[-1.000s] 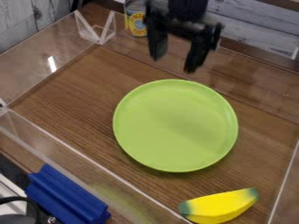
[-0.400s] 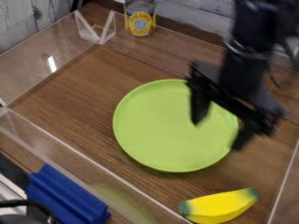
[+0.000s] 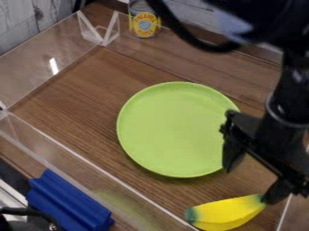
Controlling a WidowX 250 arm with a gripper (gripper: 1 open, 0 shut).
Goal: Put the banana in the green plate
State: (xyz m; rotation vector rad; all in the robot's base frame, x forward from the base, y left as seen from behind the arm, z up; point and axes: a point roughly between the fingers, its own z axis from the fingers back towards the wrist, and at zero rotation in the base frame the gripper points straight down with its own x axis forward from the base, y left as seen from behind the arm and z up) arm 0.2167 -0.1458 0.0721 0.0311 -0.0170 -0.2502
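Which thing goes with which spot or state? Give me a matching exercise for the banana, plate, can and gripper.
1. banana
2. green plate
3. can
4. gripper

A. standing at the far edge
B. open, close to the banana
C. lying outside the plate, near the front
D. round, with nothing on it

Pairs: 1-C, 2-D, 3-A, 4-B

The plate [image 3: 175,126] is set on the table [image 3: 72,99] at the centre of the frame. The banana [image 3: 226,213] is seen below it, toward the lower right. The can [image 3: 145,20] is placed at the top, left of centre; the block [image 3: 70,202] is found at the lower left.
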